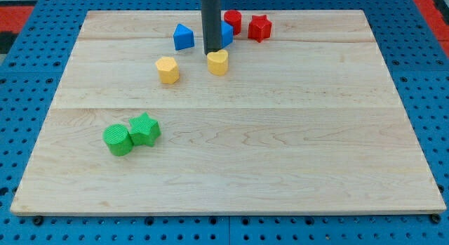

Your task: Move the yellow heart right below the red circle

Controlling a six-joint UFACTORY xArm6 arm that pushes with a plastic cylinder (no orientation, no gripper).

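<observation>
The yellow heart [218, 62] lies near the board's top middle. My tip [211, 52] stands right at the heart's upper left edge, touching or nearly touching it. The red circle [233, 21] sits above and slightly right of the heart, near the top edge. A blue block [226, 34], mostly hidden by the rod, lies between the heart and the red circle.
A red star [259, 27] sits right of the red circle. A blue block [184, 37] lies left of the rod. A yellow hexagon [168, 69] lies left of the heart. A green circle [118, 140] and green star [144, 128] touch at the lower left. The wooden board [280, 147] holds all.
</observation>
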